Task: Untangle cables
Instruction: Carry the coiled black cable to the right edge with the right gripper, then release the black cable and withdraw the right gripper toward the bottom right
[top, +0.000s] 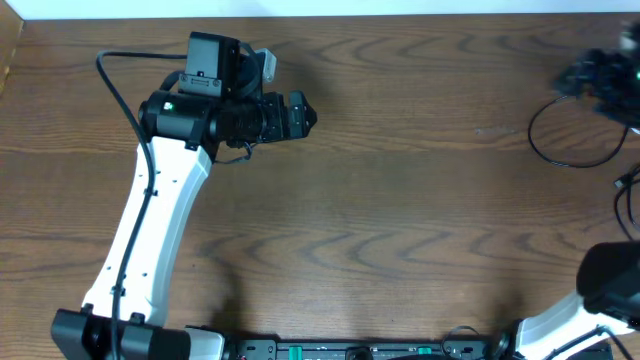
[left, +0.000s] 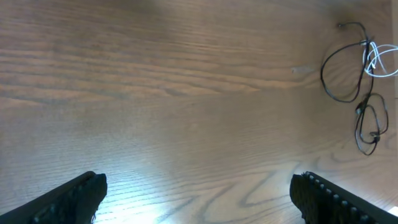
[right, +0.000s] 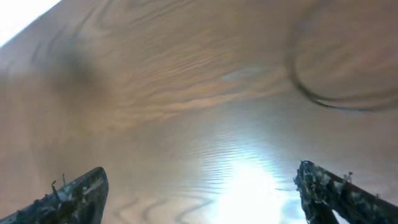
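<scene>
The left claw (left: 199, 182) and right claw (right: 200, 179) gape wide, empty; black cables (left: 339, 70) and a white cable (left: 377, 60), cut off at the frame edge, lie tangled on the surface (left: 186, 93)

Looked pretty plain: white shell on the left arm (top: 150, 230), black joints and a boxy black housing (top: 212, 60) just behind the left gripper (top: 308, 117). Had a thin black wire (top: 115, 90) looping back from the wrist. Ridged black fingers (left: 336, 196), too.
</scene>
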